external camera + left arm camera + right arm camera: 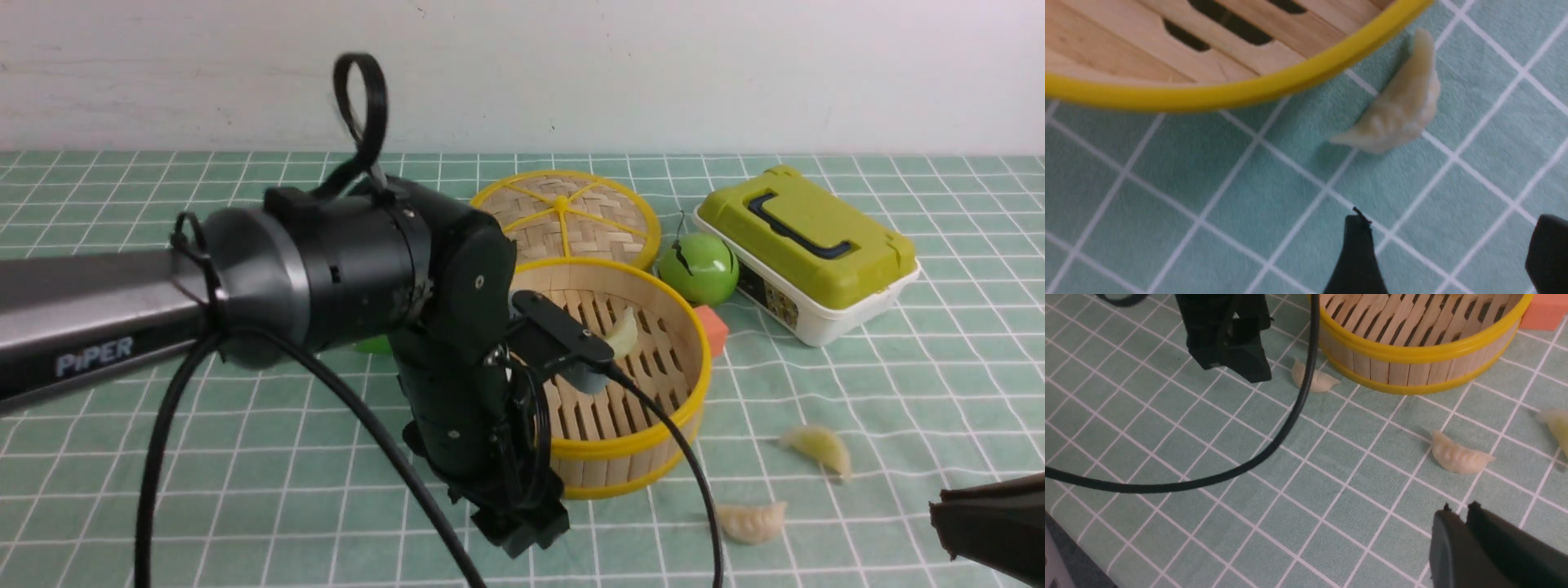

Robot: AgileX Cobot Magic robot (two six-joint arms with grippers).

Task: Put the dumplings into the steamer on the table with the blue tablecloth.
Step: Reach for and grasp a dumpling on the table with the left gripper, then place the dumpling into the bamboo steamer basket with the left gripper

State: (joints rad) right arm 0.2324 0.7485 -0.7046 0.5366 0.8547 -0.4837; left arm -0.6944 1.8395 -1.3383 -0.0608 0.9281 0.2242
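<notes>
Our left gripper (1449,257) hangs over the blue tablecloth (1167,196), jaws wide and empty. The near dumpling (1396,110) lies just ahead of it, beside the steamer (1249,92), long axis slanting across the finger line; we judge it this arm's pick. A second dumpling (624,331) sits inside. A third dumpling (751,521) and a fourth dumpling (819,447) lie nearer our right gripper (1459,512), closed tight, empty.

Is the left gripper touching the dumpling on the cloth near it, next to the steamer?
Apart. In the left wrist view, the open left gripper has bare tablecloth between its fingertips and the dumpling.
</notes>
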